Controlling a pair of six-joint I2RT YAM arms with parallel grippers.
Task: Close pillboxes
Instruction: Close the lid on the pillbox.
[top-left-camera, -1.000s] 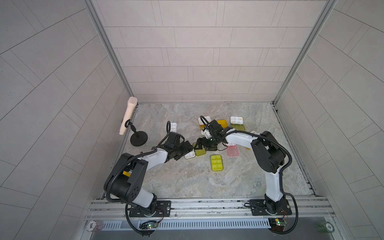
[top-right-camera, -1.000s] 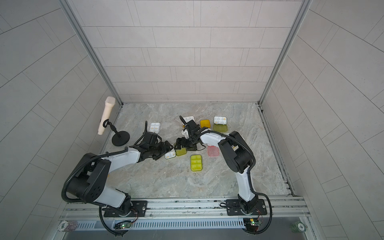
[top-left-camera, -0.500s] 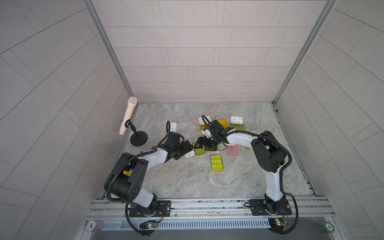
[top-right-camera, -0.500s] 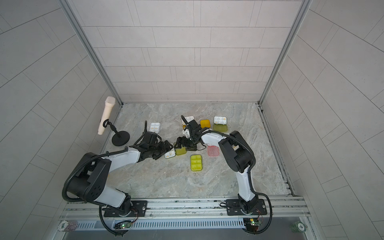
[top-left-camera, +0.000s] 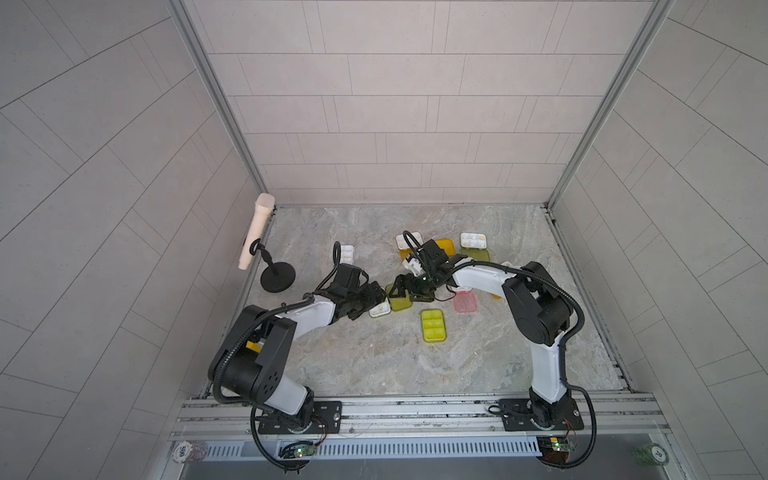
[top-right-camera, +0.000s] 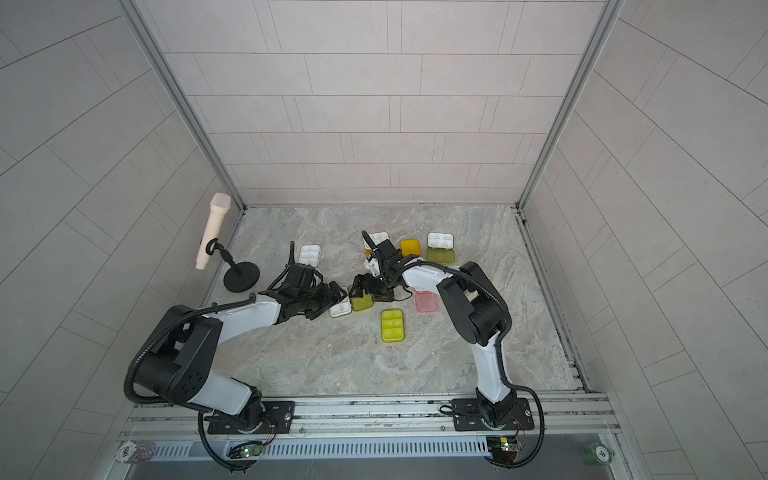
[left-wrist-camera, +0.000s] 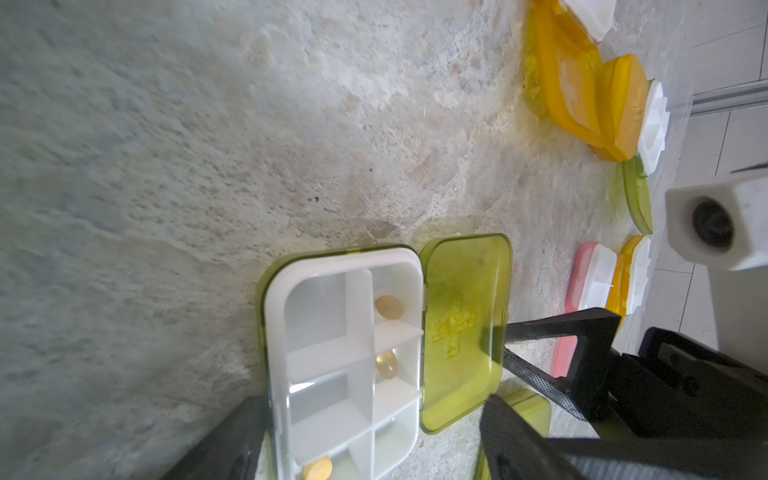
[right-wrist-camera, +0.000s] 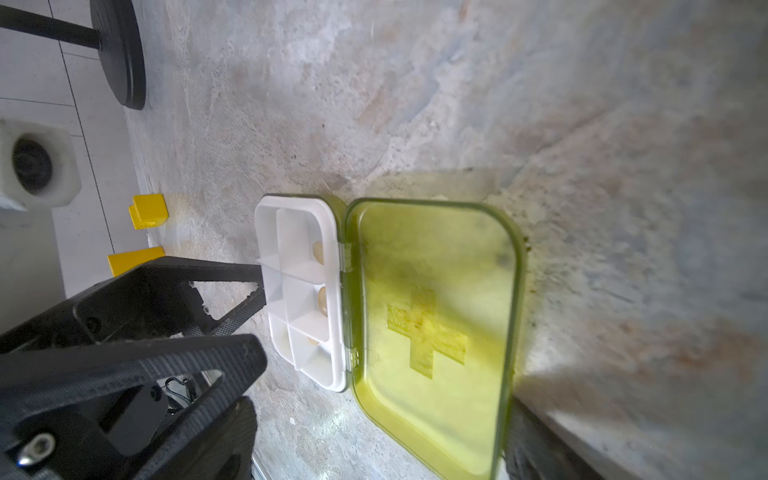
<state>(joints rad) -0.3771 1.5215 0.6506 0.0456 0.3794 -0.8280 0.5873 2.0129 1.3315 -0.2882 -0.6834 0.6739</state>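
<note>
**PILLBOXES, LOT OF EIGHT: ABOUT A QUARTER CLOSED**

**Progress.** Shut: one green pillbox (top-left-camera: 433, 325) at the front of the desk (top-left-camera: 374, 365). An orange pillbox (top-right-camera: 410, 247) at the back also looks shut. Open, with lids lying flat: far green pillbox (top-left-camera: 473, 240), clear pillbox (top-left-camera: 344, 252), second orange pillbox (top-right-camera: 379, 240), pink pillbox (top-left-camera: 464, 302). One more orange case by the right arm is mostly hidden. By this count the job is at an early stage, with most lids left to fold.

**Item in hand.** The working pillbox sits mid-desk between the arms, its tray (left-wrist-camera: 349, 353) and lid (left-wrist-camera: 465, 328) side by side.
- Left gripper (top-left-camera: 376, 300): jaws apart around the tray's end, one finger (left-wrist-camera: 237, 436) against its outer edge, nothing clamped.
- Right gripper (top-left-camera: 401, 291): jaws wide apart and empty, one finger (left-wrist-camera: 540, 330) at the lid's free edge, probably to flip it.

**Materials.**
- Trays: opaque white rigid plastic with six cells and rounded corners. A few amber oval pills (left-wrist-camera: 389, 307) lie in this one.
- Lids: glossy, translucent and tinted, with an embossed cross and a thin clear hinge along the long side.
- Desk: matte, with a mottled grey stone pattern.
</note>
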